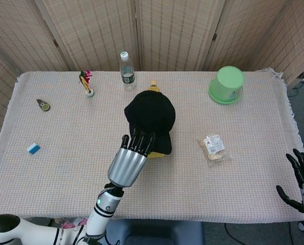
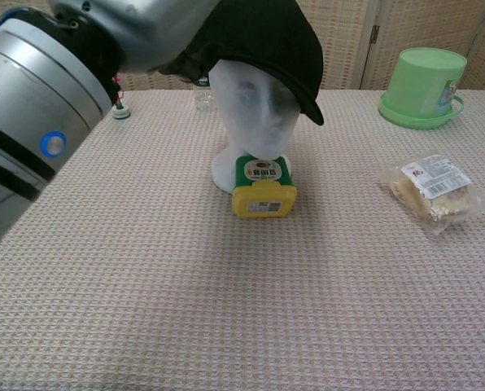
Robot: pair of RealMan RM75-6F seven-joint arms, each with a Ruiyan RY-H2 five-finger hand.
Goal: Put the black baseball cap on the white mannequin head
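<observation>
My right hand [image 1: 301, 176] waited at the lower right edge of the head view, fingers spread, holding nothing. Near the bottom middle, my left hand [image 1: 133, 149] reached toward the black baseball cap [image 1: 149, 118], fingertips at its brim. I could not tell if they gripped it or only touched it. The cap sat on the white mannequin head [image 2: 255, 114] in the middle of the frame, its brim tipped down over one side of the face. A yellow and green bottle [image 2: 263, 187] lay just in front of the head's base. I think the cap was nearly on. Next I needed to draw my left hand away. Far back stood a green bucket [image 1: 227, 84].
</observation>
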